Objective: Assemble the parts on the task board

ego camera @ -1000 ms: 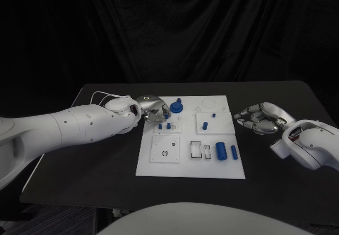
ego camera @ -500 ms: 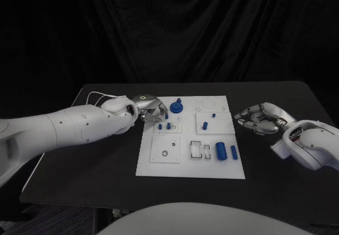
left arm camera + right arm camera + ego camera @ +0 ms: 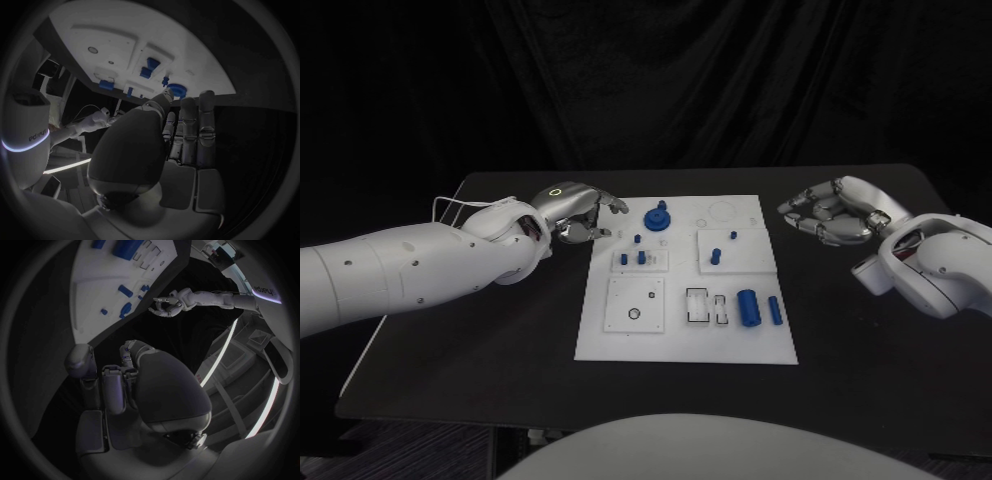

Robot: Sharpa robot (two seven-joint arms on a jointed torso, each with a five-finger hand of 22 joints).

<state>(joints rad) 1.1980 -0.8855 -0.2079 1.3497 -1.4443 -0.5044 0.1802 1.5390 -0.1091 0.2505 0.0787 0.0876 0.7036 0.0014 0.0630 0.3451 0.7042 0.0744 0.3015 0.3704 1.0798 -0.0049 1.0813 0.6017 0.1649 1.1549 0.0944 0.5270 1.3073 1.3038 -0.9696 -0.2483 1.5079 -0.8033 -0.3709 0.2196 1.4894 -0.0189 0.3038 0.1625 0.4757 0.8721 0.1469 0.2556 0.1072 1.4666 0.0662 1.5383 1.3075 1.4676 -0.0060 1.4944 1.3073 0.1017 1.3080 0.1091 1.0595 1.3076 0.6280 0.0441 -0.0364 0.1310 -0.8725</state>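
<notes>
The white task board (image 3: 689,330) lies mid-table. At its far left corner stands a round blue knobbed part (image 3: 658,218), with a small blue peg (image 3: 636,239) just in front of it and two pegs (image 3: 633,258) nearer me. Two more pegs (image 3: 715,256) stand right of centre, and two blue cylinders (image 3: 749,308) lie near the front. My left hand (image 3: 574,212) hovers just off the board's left edge beside the knobbed part (image 3: 176,90), fingers loosely apart, holding nothing. My right hand (image 3: 834,212) hangs right of the board, fingers curled in on nothing.
Bare black table (image 3: 473,340) surrounds the board on all sides. White recessed blocks (image 3: 638,298) and small frames (image 3: 708,305) sit on the board's near half. The right wrist view shows the board (image 3: 106,280) and my left hand (image 3: 165,305) beyond it.
My left hand has drawn back leftward off the board, and the small peg in front of the knobbed part now shows. My right hand has shifted slightly away from me.
</notes>
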